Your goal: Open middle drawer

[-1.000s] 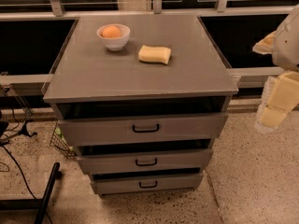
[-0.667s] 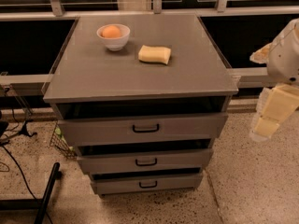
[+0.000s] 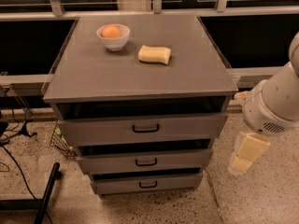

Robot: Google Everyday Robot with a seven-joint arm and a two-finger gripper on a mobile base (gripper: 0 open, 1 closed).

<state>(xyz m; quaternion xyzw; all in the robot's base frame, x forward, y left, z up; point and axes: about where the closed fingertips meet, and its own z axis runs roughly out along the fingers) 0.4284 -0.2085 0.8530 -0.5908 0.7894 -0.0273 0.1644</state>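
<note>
The grey cabinet (image 3: 140,73) has three flat-fronted drawers, each with a small black bar handle. The middle drawer (image 3: 107,163) sits between the tallest top drawer (image 3: 93,130) and the narrowest bottom drawer (image 3: 117,185); its handle (image 3: 146,162) is at the centre of its front. The front stands in line with the other two, with a dark gap above it. My gripper (image 3: 244,155) hangs from the white arm (image 3: 275,104) to the right of the cabinet, just above the cabinet top's height, apart from it and holding nothing.
On the cabinet top are a white bowl (image 3: 113,36) with an orange fruit and a yellow sponge (image 3: 154,54). A black stand leg (image 3: 46,192) and cables lie on the speckled floor at the left. A window ledge runs behind.
My arm and gripper have moved left and down, closer to the cabinet's right side. The drawers and the objects on top have not moved.
</note>
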